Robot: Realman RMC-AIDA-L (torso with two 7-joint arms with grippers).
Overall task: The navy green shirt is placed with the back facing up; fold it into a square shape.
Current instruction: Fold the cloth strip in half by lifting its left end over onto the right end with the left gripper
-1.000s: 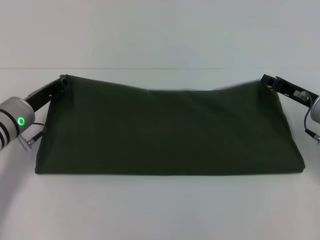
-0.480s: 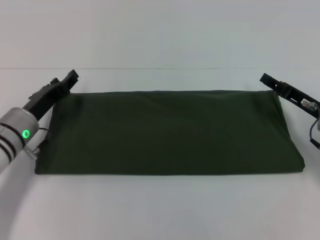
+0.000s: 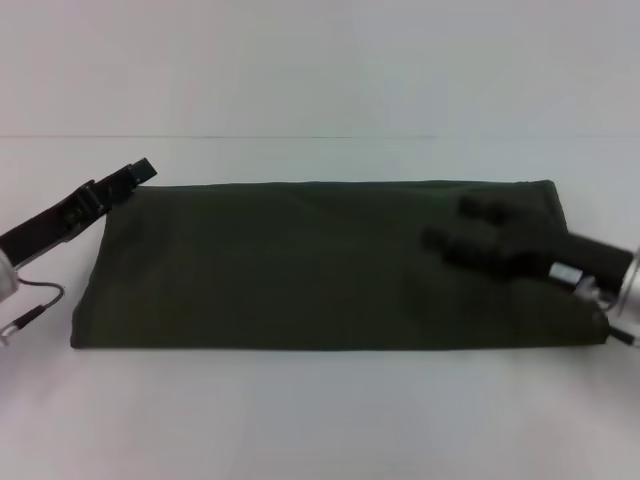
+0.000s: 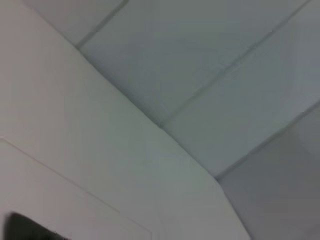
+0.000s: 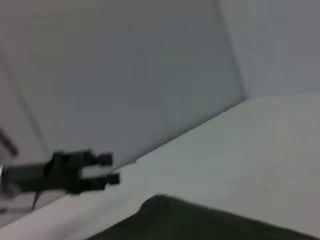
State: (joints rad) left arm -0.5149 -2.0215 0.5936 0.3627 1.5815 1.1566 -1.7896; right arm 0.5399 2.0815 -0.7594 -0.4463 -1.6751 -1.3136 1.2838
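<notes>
The navy green shirt (image 3: 300,265) lies flat on the white table as a long folded rectangle. My left gripper (image 3: 143,169) hovers just off the shirt's far left corner, apart from the cloth. The right wrist view shows it as the left gripper (image 5: 111,168), open and holding nothing, beyond the shirt (image 5: 200,222). My right gripper (image 3: 452,225) is over the right part of the shirt, blurred by motion. Its two fingers are spread open and empty. The left wrist view shows wall panels, the white table and a dark fingertip.
The white table (image 3: 320,420) runs all around the shirt, with a bare strip in front and behind. A pale wall (image 3: 320,60) stands behind the table's far edge. A thin cable (image 3: 30,305) hangs by the left arm.
Both grippers let go of the shirt's far corners and the raised edge dropped flat. The right gripper then swung inward over the shirt's right side. The left arm drew back slightly leftward.
</notes>
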